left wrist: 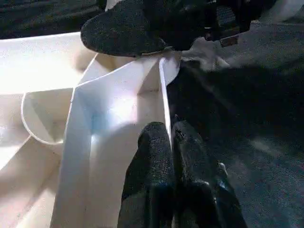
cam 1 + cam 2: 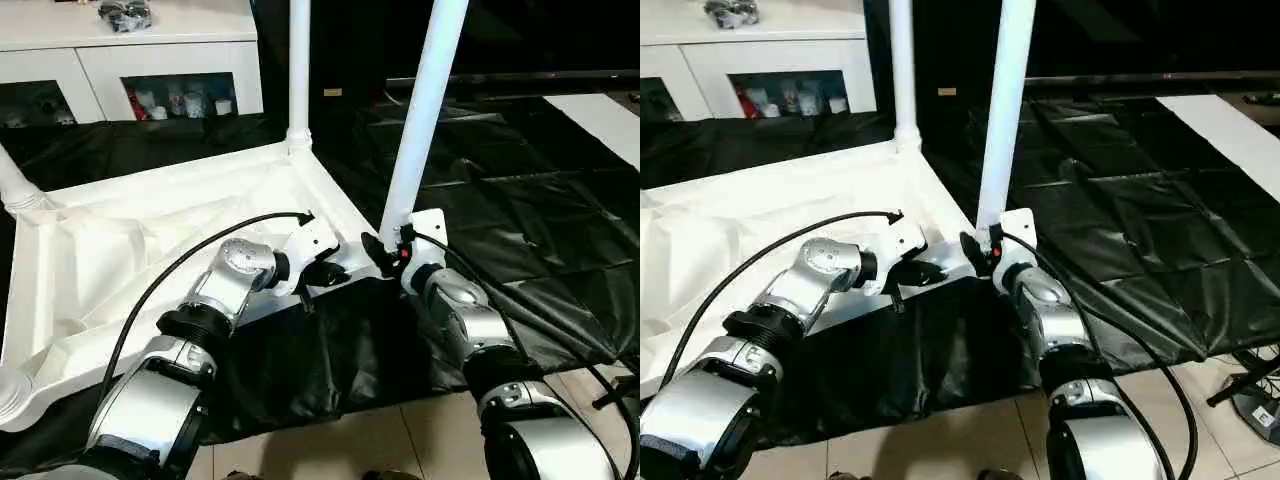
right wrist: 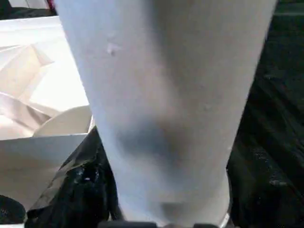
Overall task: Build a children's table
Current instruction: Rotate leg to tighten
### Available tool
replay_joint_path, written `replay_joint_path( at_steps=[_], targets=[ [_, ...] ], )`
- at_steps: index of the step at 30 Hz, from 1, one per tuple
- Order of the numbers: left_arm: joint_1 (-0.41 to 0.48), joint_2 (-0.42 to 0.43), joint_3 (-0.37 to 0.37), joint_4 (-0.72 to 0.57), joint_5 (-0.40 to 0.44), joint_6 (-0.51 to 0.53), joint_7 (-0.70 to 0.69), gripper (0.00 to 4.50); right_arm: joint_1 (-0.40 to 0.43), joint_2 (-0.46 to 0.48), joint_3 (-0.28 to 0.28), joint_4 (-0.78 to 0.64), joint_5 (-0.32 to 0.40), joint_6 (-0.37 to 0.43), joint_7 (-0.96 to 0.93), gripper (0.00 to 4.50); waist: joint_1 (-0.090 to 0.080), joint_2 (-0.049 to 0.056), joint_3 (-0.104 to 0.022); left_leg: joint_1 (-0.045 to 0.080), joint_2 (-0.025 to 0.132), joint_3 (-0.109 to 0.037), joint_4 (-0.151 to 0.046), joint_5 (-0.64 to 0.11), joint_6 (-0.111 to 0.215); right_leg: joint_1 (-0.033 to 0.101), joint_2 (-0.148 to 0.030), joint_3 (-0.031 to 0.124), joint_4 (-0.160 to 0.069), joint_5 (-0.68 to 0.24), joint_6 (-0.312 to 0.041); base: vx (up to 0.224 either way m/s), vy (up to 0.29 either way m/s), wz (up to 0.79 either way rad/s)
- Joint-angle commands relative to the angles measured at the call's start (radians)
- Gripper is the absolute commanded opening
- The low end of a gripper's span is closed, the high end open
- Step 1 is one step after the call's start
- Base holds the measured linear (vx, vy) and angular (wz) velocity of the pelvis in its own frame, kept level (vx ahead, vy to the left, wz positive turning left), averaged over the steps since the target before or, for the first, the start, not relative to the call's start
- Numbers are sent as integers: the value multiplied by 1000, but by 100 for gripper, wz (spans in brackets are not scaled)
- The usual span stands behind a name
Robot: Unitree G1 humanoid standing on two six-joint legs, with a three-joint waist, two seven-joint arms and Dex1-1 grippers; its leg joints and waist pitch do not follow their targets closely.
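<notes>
Table top (image 2: pixel 150 230) lies upside down on black sheet (image 2: pixel 520 200), ribs and raised rim facing up. Two legs already stand in sockets: one at far corner (image 2: pixel 299 70), another at far-left corner (image 2: pixel 15 180). A near-left socket (image 2: pixel 12 392) looks empty.

Step in hand: seating another leg at the near-right corner. R gripper (image 2: pixel 385 255) holds this leg (image 2: pixel 425 110) low down, close to its bottom end, leg tilted a bit and rising out of frame. R wrist view shows the leg close up with a black finger (image 3: pixel 71 185) against it, so jaws pinch the leg. A round socket rim (image 3: pixel 66 121) sits just beside the leg there, so the end looks near the corner but whether it's in, can't tell.

L gripper (image 2: pixel 322 272) is at the top's near-right rim; L wrist view shows both fingers (image 1: pixel 152 161) pressed together with the thin rim wall (image 1: pixel 164 99) between them (steadying the top, prob.).

Next: bring leg upright over the socket, push down till it seats, L keeping the top from sliding. Risk: tilt jams the leg at the socket lip.
</notes>
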Motion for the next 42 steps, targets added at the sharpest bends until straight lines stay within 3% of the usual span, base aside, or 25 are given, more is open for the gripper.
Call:
replay_joint_path(
  at_steps=[1,2,3,4,6,7,8,9,10,12,13,17,22,23,24,27,29,30,31,33,34,35,42],
  targets=[
    [-3,-66,-49,-70,-45,-52,-63,0,-15,28,92,33,-57,-9,49,269,-3,-14,-64,23,48,-22,-78,-332,35,33,-60,37,-66,-325,-193,0,0,0],
    [-3,-66,-49,-70,-45,-52,-63,0,-15,28,92,33,-57,-9,49,325,-3,-14,-64,23,48,-22,-78,-332,35,33,-60,37,-66,-325,-193,0,0,0],
    [7,-45,-48,-78,-43,-64,-78,0,-16,20,86,31,-45,-14,78,339,-1,-10,-64,22,49,-23,-77,-309,49,34,-60,37,-64,-332,-194,0,0,0],
    [13,-32,-48,-86,-43,-76,-89,0,-20,17,82,32,-37,-15,92,339,0,-24,-65,19,51,-23,-75,-292,55,35,-62,36,-61,-333,-196,0,0,0],
    [22,-5,-44,-102,-49,-84,-119,0,-29,12,86,34,-30,-19,139,360,6,-14,-66,26,53,-18,-72,-280,60,29,-61,39,-61,-314,-202,0,0,0],
    [22,-5,-44,-102,-49,-84,-119,0,-29,12,86,34,-30,-19,139,374,4,-15,-65,22,51,-18,-73,-275,62,31,-59,39,-58,-304,-204,0,0,0],
    [27,17,-42,-108,-53,-106,-143,0,-31,6,94,26,-29,-17,171,382,0,-40,-66,14,52,-17,-73,-258,69,38,-59,37,-55,-296,-199,0,0,0],
    [28,23,-41,-108,-55,-111,-151,0,-32,3,95,22,-27,-14,180,385,6,-29,-68,14,54,-22,-73,-244,70,40,-63,37,-48,-289,-200,0,0,0],
    [30,41,-40,-110,-63,-128,-182,0,-35,-4,98,11,-19,-12,219,392,6,-25,-64,18,54,-18,-72,-241,72,32,-60,40,-49,-282,-204,0,0,0],
    [30,57,-39,-112,-71,-135,-213,0,-36,-16,104,1,-16,-12,262,403,5,-24,-66,17,54,-18,-71,-241,66,35,-57,40,-43,-250,-216,0,0,0],
    [27,65,-37,-109,-75,-133,-229,0,-27,-38,116,-15,-14,-9,331,415,7,-16,-66,18,54,-18,-70,-235,66,36,-57,41,-40,-231,-222,0,0,0],
    [24,81,-36,-111,-93,-141,-286,0,-11,-76,137,-44,-8,10,437,445,21,-15,-66,17,58,-10,-67,-196,77,41,-52,38,-28,-148,-252,0,0,0],
    [31,117,-59,-120,-127,-151,-421,0,74,-181,203,-198,57,74,766,445,44,-9,-65,23,59,-8,-66,-218,82,43,-49,38,-32,-154,-251,0,0,0],
    [29,121,-62,-113,-127,-156,-437,0,80,-194,209,-209,64,82,803,445,49,-11,-67,23,61,-8,-66,-214,82,42,-51,38,-29,-145,-253,0,0,0],
    [29,121,-63,-112,-127,-156,-439,0,81,-196,210,-210,65,83,807,445,51,-7,-67,25,61,-8,-66,-219,81,40,-52,38,-30,-147,-257,0,0,0],
    [20,131,-69,-93,-128,-167,-483,0,94,-234,235,-236,60,102,898,445,62,-11,-64,31,62,-7,-69,-264,45,35,-53,39,-38,-221,-248,0,0,0],
    [15,134,-72,-85,-126,-174,-496,0,95,-248,249,-241,53,108,927,445,63,-10,-62,35,63,-7,-70,-285,36,31,-54,40,-40,-248,-242,0,0,0],
    [13,135,-73,-83,-124,-179,-496,0,93,-251,251,-240,51,111,933,420,63,-10,-62,35,63,-7,-71,-287,32,31,-54,41,-41,-252,-241,0,0,0],
    [8,135,-76,-77,-121,-180,-503,0,90,-260,264,-233,37,106,944,412,64,-4,-61,34,63,-8,-72,-295,23,30,-55,41,-41,-261,-239,0,0,0],
    [6,134,-76,-73,-120,-180,-507,0,88,-268,277,-226,24,100,957,407,63,-7,-62,34,62,-9,-73,-302,14,32,-55,40,-43,-275,-231,0,0,0],
    [5,135,-76,-71,-122,-179,-513,0,88,-274,289,-223,10,87,955,395,63,-1,-62,35,62,-10,-73,-304,12,31,-56,41,-42,-274,-232,0,0,0],
    [4,136,-75,-70,-123,-179,-518,0,89,-278,297,-222,1,78,954,381,62,-5,-63,33,61,-10,-73,-300,11,33,-55,40,-42,-266,-231,0,0,0],
    [-5,155,-77,-59,-119,-189,-555,0,74,-278,311,-222,2,88,990,327,64,-6,-67,28,60,-10,-70,-262,32,38,-56,39,-37,-231,-240,0,0,0]
  ],
)
